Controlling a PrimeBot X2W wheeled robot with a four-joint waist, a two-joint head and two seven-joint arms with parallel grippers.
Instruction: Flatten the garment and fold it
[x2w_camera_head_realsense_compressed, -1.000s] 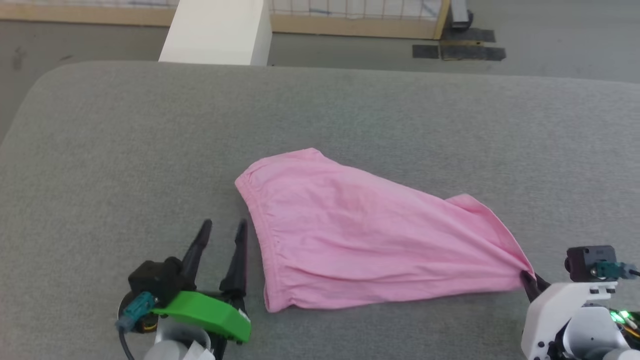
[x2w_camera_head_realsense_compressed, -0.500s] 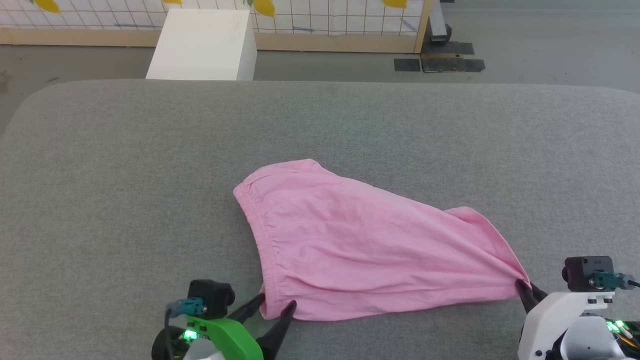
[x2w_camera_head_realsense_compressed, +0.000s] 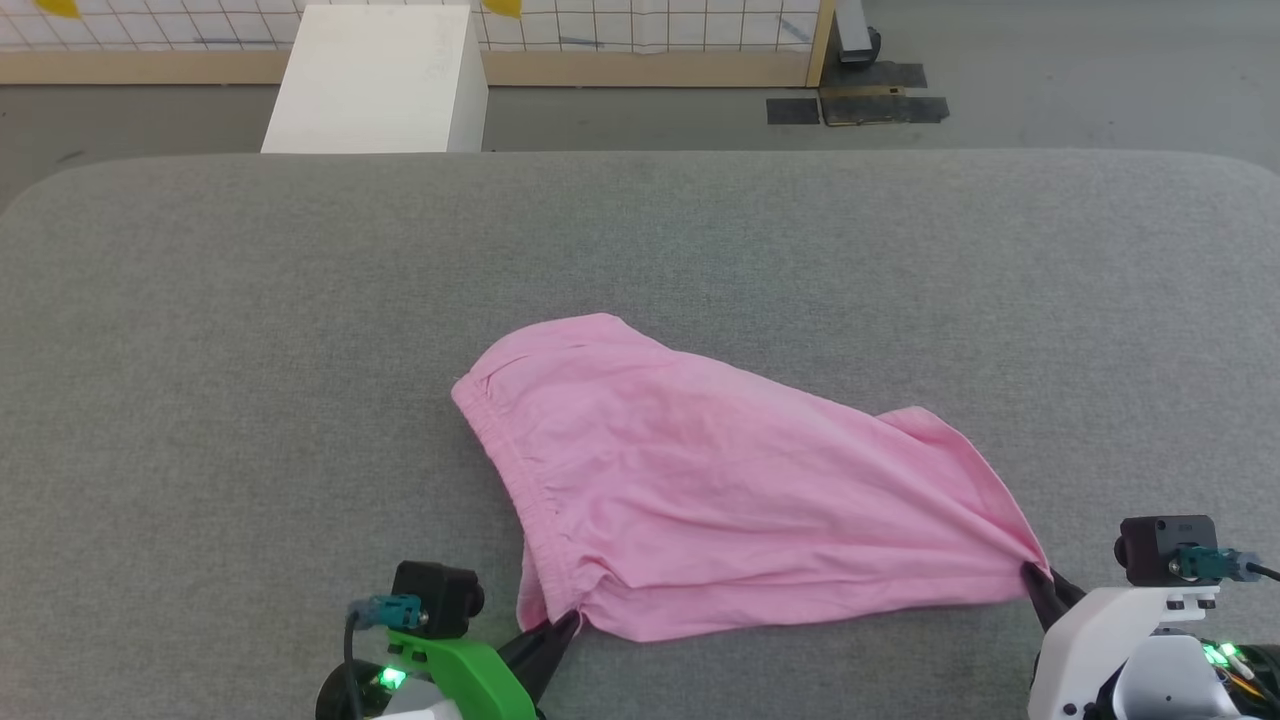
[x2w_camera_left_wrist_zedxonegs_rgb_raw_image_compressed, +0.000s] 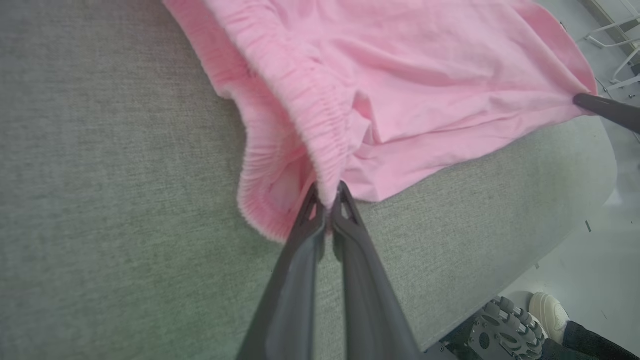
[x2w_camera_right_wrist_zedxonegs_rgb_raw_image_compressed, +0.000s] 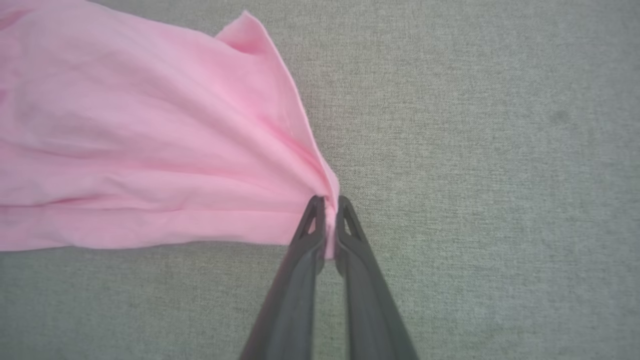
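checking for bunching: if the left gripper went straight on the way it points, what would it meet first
The garment itself: the left gripper is shut on its gathered waistband corner, so going on would likely push into that fabric and bunch it.

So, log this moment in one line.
left end effector: shut on garment waistband | right end effector: shut on garment corner | fold: not started

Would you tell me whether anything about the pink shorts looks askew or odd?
The garment lies skewed, not flat: its waistband bunches at the left gripper, and the opposite corner is pulled to a point in the right gripper.
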